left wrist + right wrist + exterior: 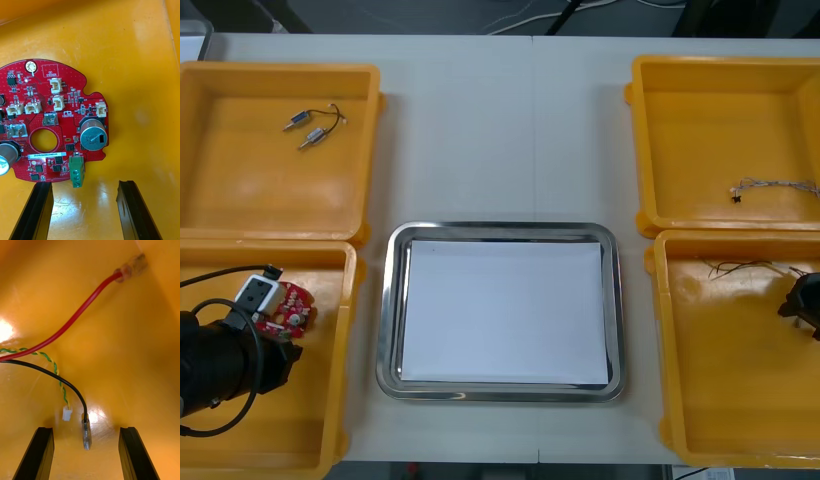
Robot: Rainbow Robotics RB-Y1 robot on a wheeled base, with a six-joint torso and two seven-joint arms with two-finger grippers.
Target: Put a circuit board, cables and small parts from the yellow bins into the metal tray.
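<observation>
Left gripper (85, 183) is down in the near-left yellow bin (290, 425), fingers spread wide and holding nothing. The round red circuit board (63, 105) lies flat on the bin floor just ahead of the fingertips. Its green terminal block (76, 171) sticks out toward the gap between them, closer to one finger than the other. No contact with the board as far as I can see.

Right gripper (86, 429) is inside the near-right yellow bin (740, 400), also wide open and empty. The black cable (56, 377) curves down so that its metal tip (87, 437) sits on the floor between the two fingers, clear of both. Just beside it is a green and yellow twisted cable (52, 365) that ends in a small white connector (67, 413). A red cable (75, 317) runs off toward the bin's corner.

The metal tray (385, 330) sits in the middle of the table between the bins, white inside, with nothing in it. The far-left yellow bin (240, 190) has a couple of small metal parts (305, 128) with thin leads. The far-right yellow bin (700, 150) has a thin pale cable (775, 187) near its outer side.
</observation>
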